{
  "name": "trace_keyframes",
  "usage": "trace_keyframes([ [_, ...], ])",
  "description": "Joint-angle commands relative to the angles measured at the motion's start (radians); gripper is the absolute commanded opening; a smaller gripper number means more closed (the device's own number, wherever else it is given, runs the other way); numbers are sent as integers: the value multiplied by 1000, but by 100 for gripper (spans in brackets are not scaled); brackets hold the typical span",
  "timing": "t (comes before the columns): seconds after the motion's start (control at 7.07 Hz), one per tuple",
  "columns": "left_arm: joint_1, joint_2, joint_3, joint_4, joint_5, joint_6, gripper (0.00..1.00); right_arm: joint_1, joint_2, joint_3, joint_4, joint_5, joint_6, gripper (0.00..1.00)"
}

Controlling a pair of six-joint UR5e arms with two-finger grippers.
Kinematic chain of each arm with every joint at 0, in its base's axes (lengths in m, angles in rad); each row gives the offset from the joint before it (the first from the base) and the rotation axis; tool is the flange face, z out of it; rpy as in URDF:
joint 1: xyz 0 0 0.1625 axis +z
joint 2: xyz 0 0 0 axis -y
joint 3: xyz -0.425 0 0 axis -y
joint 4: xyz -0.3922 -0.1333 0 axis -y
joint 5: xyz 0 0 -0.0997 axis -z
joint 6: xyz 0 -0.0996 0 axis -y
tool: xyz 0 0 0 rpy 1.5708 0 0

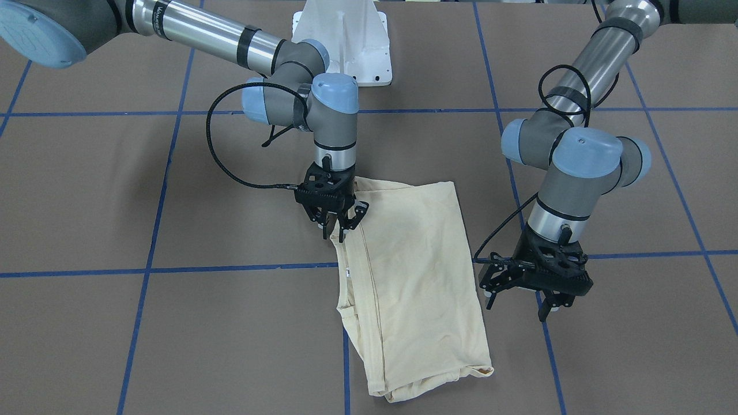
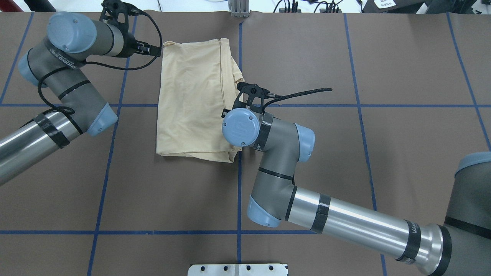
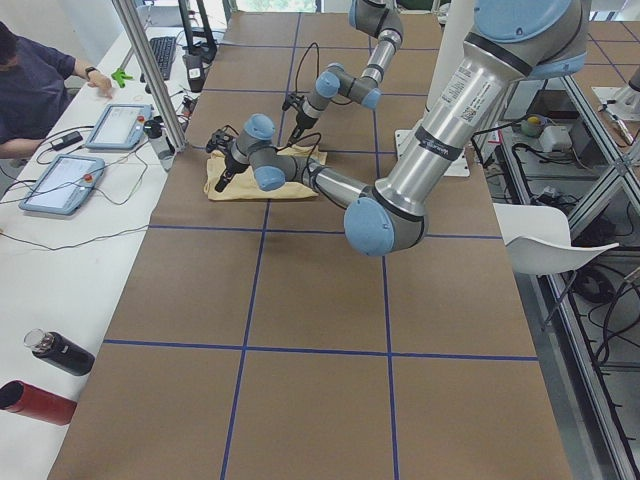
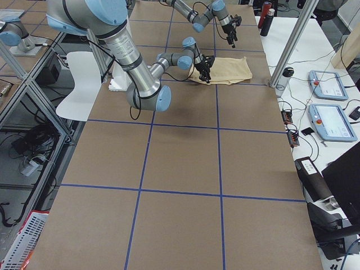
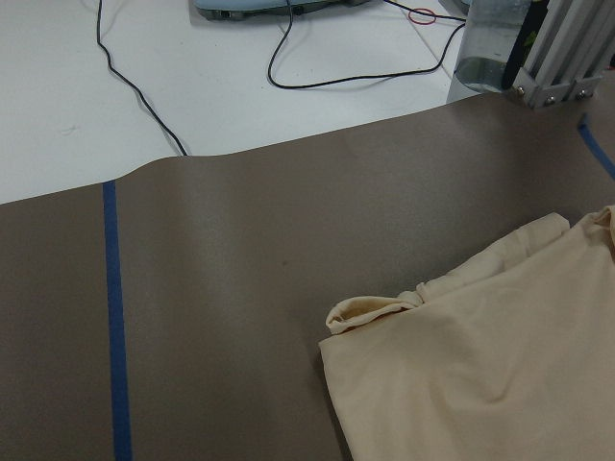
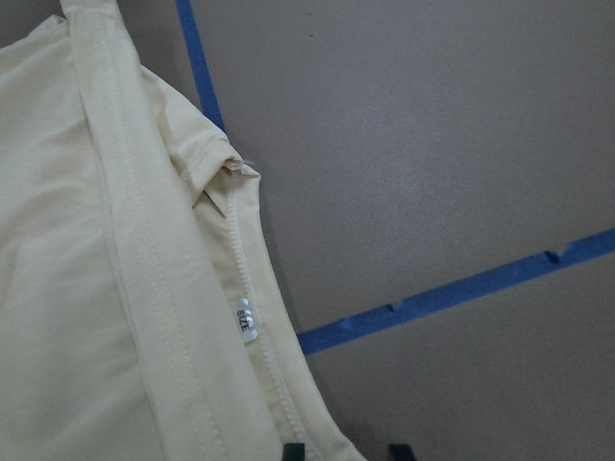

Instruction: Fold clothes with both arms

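Cream cotton shirt [image 1: 415,271], folded to a long strip, flat on the table [image 1: 173,334], long axis pointing away from the pedestal [image 1: 346,52], slightly slanted. At its right long edge, by the neck seam, just on the pedestal side of the label [image 6: 245,320]: right gripper [image 1: 344,222], low, jaws parted narrowly, astride the edge, not closed on cloth as far as shown. Off the opposite long edge, near but apart, above bare table: left gripper [image 1: 517,304], spread wide, empty. Judged next: pinch both long sides, carry one short end over the other, across that axis. Nearer by far: right gripper; left needing a short sideways reach first.
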Motion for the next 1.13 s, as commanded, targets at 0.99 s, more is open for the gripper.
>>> trace_keyframes([
  [0.99,0,0,-3,-1,0,-2,100,-6,-102,140,3,9,-58,0],
])
